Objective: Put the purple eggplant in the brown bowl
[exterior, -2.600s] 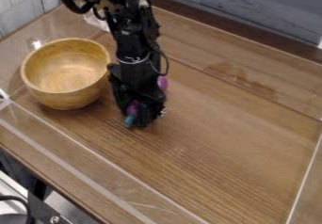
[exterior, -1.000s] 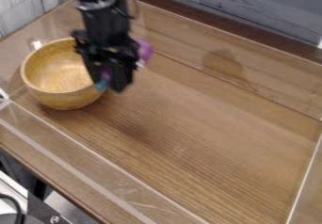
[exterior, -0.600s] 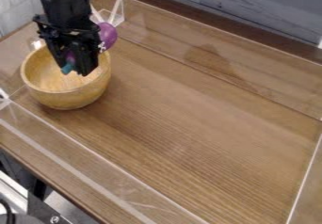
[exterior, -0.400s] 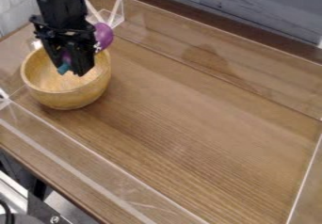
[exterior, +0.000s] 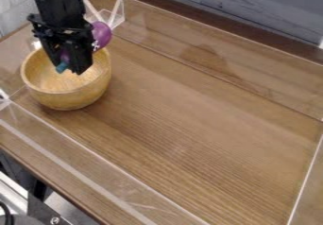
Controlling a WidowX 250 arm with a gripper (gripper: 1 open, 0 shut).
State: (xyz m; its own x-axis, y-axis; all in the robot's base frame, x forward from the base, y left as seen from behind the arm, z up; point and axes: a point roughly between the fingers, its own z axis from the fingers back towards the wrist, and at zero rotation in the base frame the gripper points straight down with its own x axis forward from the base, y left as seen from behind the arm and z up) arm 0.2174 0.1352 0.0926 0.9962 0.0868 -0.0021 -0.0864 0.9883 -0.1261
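Note:
The brown bowl (exterior: 51,92) sits at the left of the wooden table, round, light wood, with a thick rim. My gripper (exterior: 72,66) hangs straight down over the bowl's hollow, fingers pointing into it. The purple eggplant (exterior: 100,35) is clamped between the black fingers; its glossy purple body sticks out on the gripper's right side, above the bowl's far rim. The eggplant's stem tip pokes out below the fingers.
A clear plastic wall (exterior: 127,11) rises behind the bowl and low transparent edges frame the table (exterior: 202,115). A grey plank wall runs along the back. The table's front edge falls away at the lower left.
The gripper carried the eggplant leftward from beside the bowl's right rim to above the bowl's hollow. Over the last half second it has hardly moved.

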